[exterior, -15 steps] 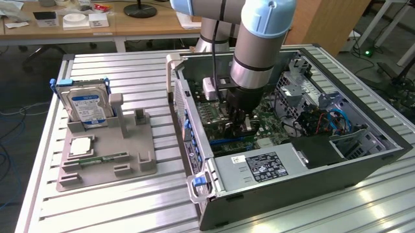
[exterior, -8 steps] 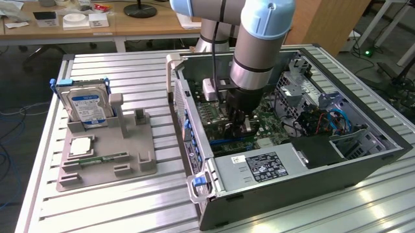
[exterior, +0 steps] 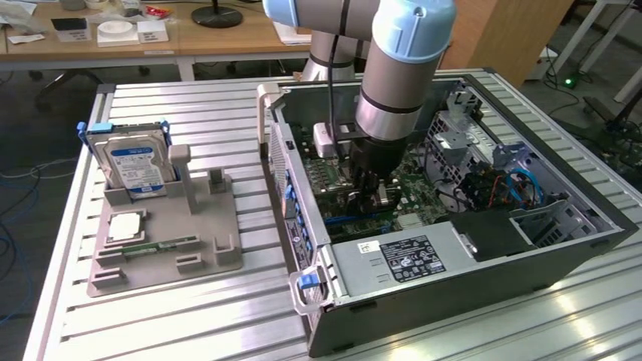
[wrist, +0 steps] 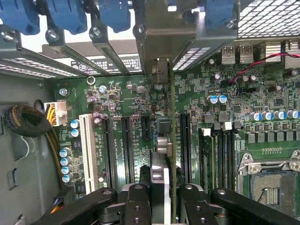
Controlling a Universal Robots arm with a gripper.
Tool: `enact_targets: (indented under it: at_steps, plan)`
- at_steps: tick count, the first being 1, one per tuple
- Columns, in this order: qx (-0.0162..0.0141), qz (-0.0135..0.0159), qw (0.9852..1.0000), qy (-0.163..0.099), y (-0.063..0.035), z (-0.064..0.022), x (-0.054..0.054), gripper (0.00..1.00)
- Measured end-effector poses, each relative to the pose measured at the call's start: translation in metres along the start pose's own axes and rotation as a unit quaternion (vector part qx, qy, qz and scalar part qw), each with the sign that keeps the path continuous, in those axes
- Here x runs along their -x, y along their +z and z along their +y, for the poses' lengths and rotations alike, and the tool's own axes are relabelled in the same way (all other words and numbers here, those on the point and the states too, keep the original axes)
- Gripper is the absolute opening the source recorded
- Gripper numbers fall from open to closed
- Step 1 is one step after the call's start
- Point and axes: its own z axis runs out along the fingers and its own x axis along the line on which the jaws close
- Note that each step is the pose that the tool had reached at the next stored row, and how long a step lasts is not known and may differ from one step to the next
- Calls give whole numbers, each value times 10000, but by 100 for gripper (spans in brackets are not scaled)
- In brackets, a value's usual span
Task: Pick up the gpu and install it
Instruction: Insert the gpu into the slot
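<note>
The gpu shows edge-on in the wrist view as a thin upright card with a green board edge. Its silver end bracket reaches the case's rear slot openings. My gripper is shut on it, one black finger on each face. The card stands over the green motherboard, between the black expansion slots and the longer slot. Whether its edge is seated I cannot tell. In the exterior view the gripper reaches straight down into the open computer case.
A grey fixture at the exterior view's left holds a silver hard drive with a blue label, a narrow green memory stick and a square chip. Inside the case are the power supply, cable bundles and the CPU socket.
</note>
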Motion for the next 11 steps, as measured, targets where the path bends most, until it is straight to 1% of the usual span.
enact_targets:
  at_steps: [6, 11]
  plan:
    - [0, 4, 10000, -1, 0, -1, 3, 28]
    - [-2, 31, 10000, -1, 0, 3, 41, 28]
